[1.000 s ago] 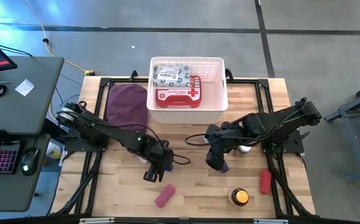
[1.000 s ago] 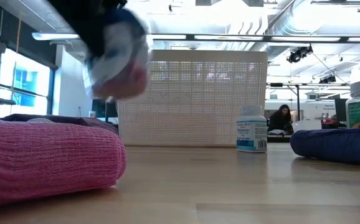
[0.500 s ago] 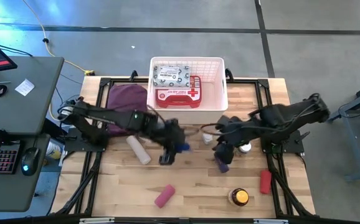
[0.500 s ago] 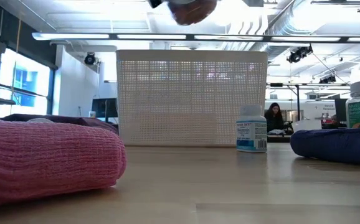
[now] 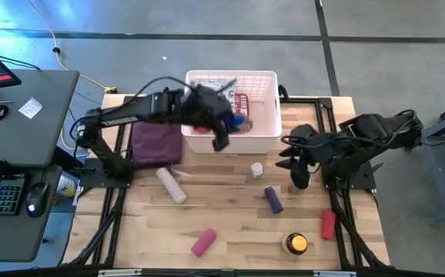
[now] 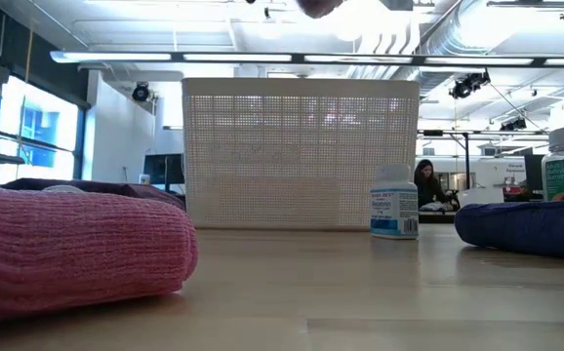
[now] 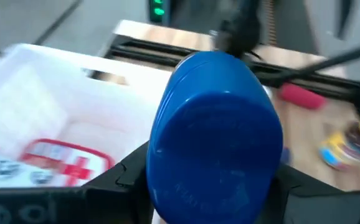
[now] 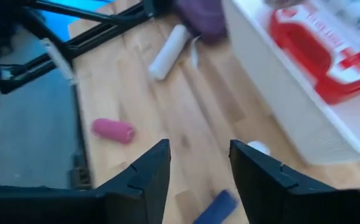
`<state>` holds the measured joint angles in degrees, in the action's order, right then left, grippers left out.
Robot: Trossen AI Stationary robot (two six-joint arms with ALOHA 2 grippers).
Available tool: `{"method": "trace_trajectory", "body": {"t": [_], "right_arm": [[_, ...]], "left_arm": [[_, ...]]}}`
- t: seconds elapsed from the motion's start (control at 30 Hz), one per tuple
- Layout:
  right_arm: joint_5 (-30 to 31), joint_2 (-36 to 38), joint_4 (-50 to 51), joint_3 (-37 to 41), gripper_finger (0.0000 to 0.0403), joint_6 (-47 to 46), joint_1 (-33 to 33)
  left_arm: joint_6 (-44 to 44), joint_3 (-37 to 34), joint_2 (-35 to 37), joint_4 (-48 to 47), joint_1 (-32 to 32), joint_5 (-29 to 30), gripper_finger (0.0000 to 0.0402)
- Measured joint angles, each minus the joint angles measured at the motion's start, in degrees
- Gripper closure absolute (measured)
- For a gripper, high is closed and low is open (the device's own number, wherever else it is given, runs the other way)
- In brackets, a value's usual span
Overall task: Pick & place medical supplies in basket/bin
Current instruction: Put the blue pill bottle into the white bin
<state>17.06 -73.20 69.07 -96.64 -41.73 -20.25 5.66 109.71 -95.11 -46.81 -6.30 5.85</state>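
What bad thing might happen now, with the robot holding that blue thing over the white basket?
The left gripper holds a blue-capped bottle above the white basket, near its front rim. If let go too soon, it might hit the rim and fall onto the table. Dropped inside, it may knock against the red first-aid case. The right gripper hangs well above the table, too high to tip over the small white bottle.

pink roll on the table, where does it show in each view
High view: pink roll lies near the table's front edge, left of centre.
Low view: it fills the near left foreground.
Left wrist view: not in it.
Right wrist view: small, on bare wood beyond the fingers.
Shared landmark: the white basket.
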Motion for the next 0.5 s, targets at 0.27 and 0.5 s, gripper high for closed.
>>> {"method": "trace_trajectory", "body": {"t": [0.27,0.5], "right_arm": [[8.35,0.21,0.27,0.00,0.0258,6.39,0.81],[9.54,0.21,2.14,0.00,0.0257,7.05,5.21]], "left_arm": [[-5.45,1.32,-0.51,-12.31,-9.00,1.09,0.0191],[-21.34,1.27,-5.84,-21.20,-16.87,-7.00,0.0184]]}}
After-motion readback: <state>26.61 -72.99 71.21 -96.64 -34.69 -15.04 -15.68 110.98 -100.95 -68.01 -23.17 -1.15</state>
